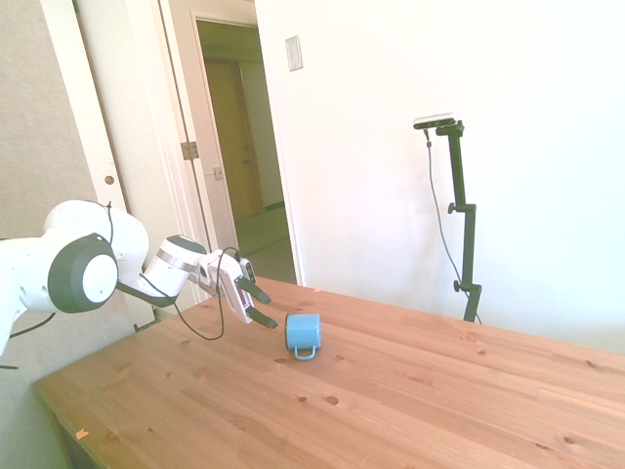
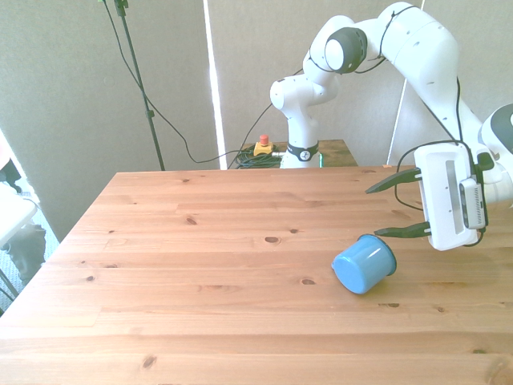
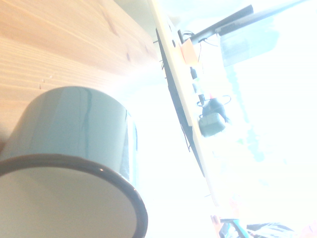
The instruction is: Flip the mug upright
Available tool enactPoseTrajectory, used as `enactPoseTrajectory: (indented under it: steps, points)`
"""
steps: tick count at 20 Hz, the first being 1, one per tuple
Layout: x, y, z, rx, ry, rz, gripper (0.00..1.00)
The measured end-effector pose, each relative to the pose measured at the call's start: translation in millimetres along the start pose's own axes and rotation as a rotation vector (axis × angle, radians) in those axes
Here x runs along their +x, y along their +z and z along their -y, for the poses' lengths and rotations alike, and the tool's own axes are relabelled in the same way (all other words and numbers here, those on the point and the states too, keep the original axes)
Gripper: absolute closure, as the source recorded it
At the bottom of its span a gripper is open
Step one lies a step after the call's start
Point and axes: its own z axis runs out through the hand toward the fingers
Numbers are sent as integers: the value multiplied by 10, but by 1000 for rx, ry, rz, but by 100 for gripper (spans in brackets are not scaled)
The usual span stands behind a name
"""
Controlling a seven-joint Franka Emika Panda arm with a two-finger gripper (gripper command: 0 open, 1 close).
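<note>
Your gripper (image 2: 394,207), fingers spread wide and empty, hangs just off the open rim of the mug (image 2: 365,264), which lies on its side near the table's (image 2: 200,265) edge on the front view's right, base pointing away.

One mug (image 2: 365,264), one table (image 2: 200,265), one arm (image 2: 417,48), one red button (image 2: 262,143).

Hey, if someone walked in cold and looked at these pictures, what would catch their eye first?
Probably the light-blue mug lying on its side on the bare wooden table, toward the front view's right, its blue bottom facing that camera. Right behind it hangs the white arm's tool, fingers spread open, just short of the mug and not touching it. In the side view, the mug's loop handle rests against the tabletop.
</note>
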Motion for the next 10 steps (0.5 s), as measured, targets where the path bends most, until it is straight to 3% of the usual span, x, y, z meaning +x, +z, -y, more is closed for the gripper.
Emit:
enactPoseTrajectory:
  steps: [10]
  points:
    - [-336,7,-15,74,-114,-134,0]
